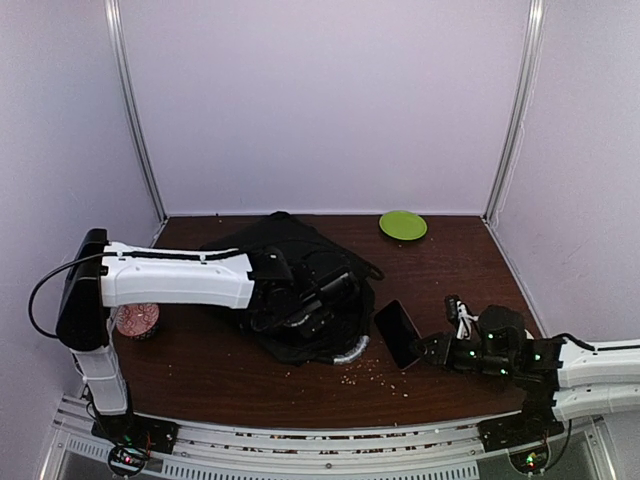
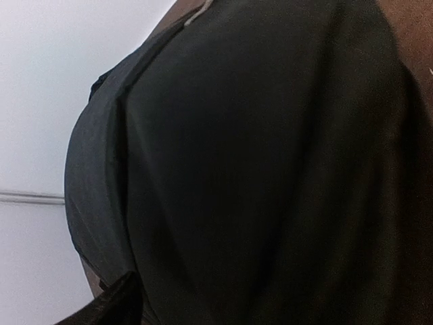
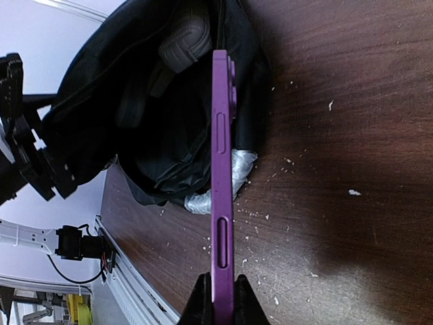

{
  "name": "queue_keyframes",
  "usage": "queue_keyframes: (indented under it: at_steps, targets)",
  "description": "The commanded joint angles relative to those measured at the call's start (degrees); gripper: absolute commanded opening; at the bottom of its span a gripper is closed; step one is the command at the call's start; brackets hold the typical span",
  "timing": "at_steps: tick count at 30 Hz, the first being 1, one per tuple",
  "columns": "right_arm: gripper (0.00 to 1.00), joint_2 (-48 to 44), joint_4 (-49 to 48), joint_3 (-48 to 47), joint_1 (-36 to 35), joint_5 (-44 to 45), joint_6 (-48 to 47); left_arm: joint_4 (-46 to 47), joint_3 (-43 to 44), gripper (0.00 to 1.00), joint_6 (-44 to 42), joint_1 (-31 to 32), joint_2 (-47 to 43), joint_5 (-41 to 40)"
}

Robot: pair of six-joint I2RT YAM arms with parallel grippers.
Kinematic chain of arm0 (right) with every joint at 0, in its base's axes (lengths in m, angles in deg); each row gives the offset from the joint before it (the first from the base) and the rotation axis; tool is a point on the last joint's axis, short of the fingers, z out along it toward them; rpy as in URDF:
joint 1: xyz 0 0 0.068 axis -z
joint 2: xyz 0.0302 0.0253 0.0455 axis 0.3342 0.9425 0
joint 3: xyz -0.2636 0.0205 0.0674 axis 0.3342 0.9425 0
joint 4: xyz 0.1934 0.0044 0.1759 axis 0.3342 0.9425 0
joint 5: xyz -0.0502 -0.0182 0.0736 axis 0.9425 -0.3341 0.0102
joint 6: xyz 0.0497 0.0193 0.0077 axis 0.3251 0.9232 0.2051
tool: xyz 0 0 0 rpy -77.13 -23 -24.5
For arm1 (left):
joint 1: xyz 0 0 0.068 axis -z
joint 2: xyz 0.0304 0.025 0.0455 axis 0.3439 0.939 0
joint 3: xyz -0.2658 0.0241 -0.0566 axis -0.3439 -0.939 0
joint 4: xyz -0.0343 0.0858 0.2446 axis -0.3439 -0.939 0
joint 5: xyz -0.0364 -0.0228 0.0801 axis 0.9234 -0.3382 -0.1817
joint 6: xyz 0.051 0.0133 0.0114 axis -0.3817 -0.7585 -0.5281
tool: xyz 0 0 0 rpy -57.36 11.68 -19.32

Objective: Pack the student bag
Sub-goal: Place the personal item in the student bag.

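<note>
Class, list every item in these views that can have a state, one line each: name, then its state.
student bag: lying on the table, mouth open.
purple phone: held edge-on by the bag's mouth, not yet inside.
right gripper: jaws shut on the purple phone.
left gripper: at the bag, jaws hidden, open or shut unclear.
green plate: flat on the table, empty.

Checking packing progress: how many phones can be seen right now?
1. The phone is pinched edge-on in the right gripper, beside the opening of the bag. Others could be hidden inside the bag.
</note>
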Motion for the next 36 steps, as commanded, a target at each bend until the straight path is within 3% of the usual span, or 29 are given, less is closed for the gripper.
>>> queue_keyframes:
  at_steps: [1,7,9,13,21,36]
  targets:
    - [0.00,7.43,-14.03,-3.32,0.11,-5.82,2.85,-1.37,3.44,0.72,1.20,-2.62,2.30,-1.41]
    - [0.00,19.41,-27.13,-7.33,-0.85,-8.73,6.66,-1.37,5.54,0.11,1.94,-2.84,1.93,-0.57]
    - [0.00,22.28,-30.48,-8.55,-1.38,-8.69,7.96,-1.79,6.41,0.00,2.68,-2.84,1.58,0.21]
    - [0.00,27.29,-36.71,-9.39,-2.39,-6.32,11.88,-2.56,8.11,0.00,5.77,-2.75,0.68,3.60]
    - [0.00,36.85,-40.22,-9.38,-3.13,6.50,23.25,-2.37,13.29,0.00,14.13,-2.66,0.13,16.17]
    - [0.00,60.53,-55.56,-16.29,-3.43,15.39,31.45,1.20,15.37,0.00,15.96,-1.96,-1.57,32.31]
